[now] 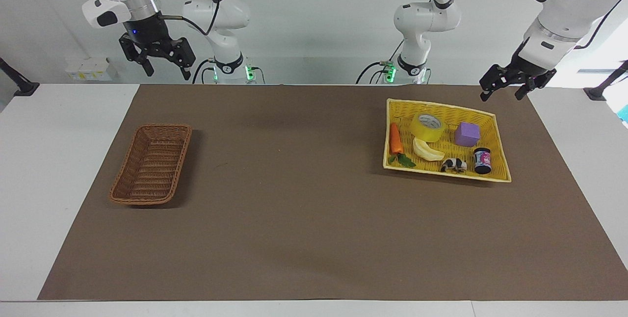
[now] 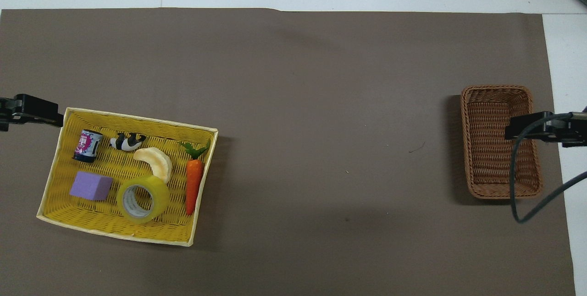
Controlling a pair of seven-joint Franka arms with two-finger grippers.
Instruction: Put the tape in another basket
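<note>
From the facing view, running across from the right arm's end of the table: up at eleven o'clock hangs the right gripper (image 1: 164, 65), high in the air by the table's robot edge, fingers spread apart and holding nothing. Under it and nearer the middle of the brown mat (image 1: 294, 199), at about nine o'clock, sits the brown wicker basket (image 1: 151, 165), with nothing in it (the overhead view shows its woven floor bare).

Sliding over to the left arm's end, at roughly two o'clock, lies the yellow basket (image 1: 494, 130), and it is crowded. At its end toward the middle of the table lies the carrot (image 1: 395, 139), leaves pointing away from the robots. Next to that, the tape (image 1: 428, 127), lying flat on the basket floor, at the robot end of the basket, the peeled banana (image 1: 427, 150) touching it from six o'clock. Then a small black-and-white toy cow (image 1: 454, 165), the purple block (image 1: 466, 134) just beside the tape, and a little dark jar (image 1: 483, 160) at the block's five o'clock.

Finally, at one o'clock, the left gripper (image 1: 504, 90) hovers off the yellow basket's robot-side corner, fingers released, grasping nothing.
</note>
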